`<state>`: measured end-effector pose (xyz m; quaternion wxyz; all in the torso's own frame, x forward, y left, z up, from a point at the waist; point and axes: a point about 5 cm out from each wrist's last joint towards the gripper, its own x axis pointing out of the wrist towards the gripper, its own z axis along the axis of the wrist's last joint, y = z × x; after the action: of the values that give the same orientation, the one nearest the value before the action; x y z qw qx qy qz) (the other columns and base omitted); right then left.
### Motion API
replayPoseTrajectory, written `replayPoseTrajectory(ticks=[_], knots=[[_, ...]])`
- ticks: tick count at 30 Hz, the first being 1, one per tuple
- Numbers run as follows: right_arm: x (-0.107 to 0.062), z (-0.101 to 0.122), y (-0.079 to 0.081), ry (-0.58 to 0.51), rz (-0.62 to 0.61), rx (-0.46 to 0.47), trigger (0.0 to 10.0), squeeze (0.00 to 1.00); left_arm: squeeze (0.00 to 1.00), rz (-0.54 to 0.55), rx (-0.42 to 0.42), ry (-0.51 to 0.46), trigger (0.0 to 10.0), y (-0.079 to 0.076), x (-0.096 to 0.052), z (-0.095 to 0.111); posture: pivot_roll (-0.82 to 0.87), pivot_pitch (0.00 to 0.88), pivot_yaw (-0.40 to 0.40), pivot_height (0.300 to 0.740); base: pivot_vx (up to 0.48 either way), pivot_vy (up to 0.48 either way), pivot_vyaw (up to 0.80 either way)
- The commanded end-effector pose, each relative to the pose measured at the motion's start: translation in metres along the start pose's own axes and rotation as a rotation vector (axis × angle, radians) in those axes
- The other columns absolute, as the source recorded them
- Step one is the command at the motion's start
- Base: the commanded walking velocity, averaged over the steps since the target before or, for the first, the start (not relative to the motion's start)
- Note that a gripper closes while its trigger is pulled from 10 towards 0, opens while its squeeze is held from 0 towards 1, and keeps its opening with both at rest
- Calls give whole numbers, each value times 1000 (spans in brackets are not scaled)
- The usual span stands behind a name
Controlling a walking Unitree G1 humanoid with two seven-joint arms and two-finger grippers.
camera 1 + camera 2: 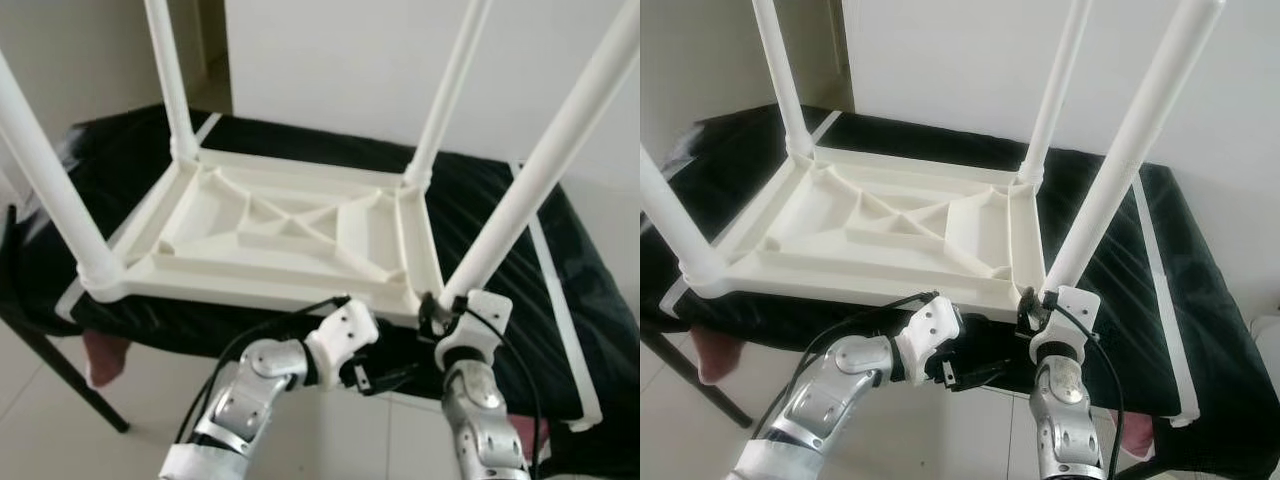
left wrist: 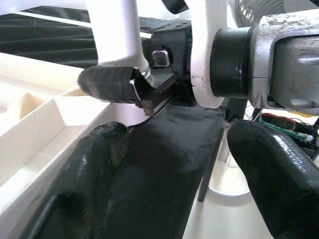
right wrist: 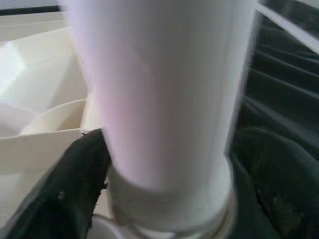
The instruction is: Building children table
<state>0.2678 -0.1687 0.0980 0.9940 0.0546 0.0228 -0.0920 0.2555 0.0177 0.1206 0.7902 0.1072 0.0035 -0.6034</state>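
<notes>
lay upside down across the middle of the frame on the black-covered surface (image 1: 500,200): the white tabletop (image 1: 290,230), four legs up. hovered at lower centre with fingers spread on nothing: the left gripper (image 1: 385,378); clamped at lower right around the near-right leg (image 1: 540,180) base: the right gripper (image 1: 432,312). judged to be the seating of that last leg, calling next for a firm push or twist into its socket.

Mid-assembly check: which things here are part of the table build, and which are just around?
Job:
upturned white tabletop
four white legs, near-right leg in the right gripper
left gripper, empty, beside it

Around:
black-covered surface underneath
wall
tiled floor
</notes>
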Motion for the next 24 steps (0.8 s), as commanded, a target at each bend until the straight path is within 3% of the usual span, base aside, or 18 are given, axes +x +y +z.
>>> replayPoseTrajectory(ticks=[1,3,4,5,13,24], knots=[[0,2,-3,-19,42,-2,10000,1000,0,48,6,-6,10000,1,1,3,24,0,-61,740,0,0,0],[1,4,-6,-29,75,-17,10000,1000,0,49,6,-6,10000,1,1,3,26,0,-63,740,0,0,0],[2,5,-9,-30,96,-21,10000,192,0,50,6,-6,10000,2,0,3,26,0,-64,740,0,0,0],[3,5,-12,-26,116,-27,10000,0,0,52,6,-6,10000,2,0,3,26,0,-64,740,0,0,0],[9,8,-15,-25,207,-46,10000,0,0,57,3,-6,10000,2,-1,3,30,0,-67,740,0,0,0],[13,9,-14,-40,224,-39,10000,0,0,68,4,-5,10000,4,-2,4,36,0,-65,740,0,0,0]])
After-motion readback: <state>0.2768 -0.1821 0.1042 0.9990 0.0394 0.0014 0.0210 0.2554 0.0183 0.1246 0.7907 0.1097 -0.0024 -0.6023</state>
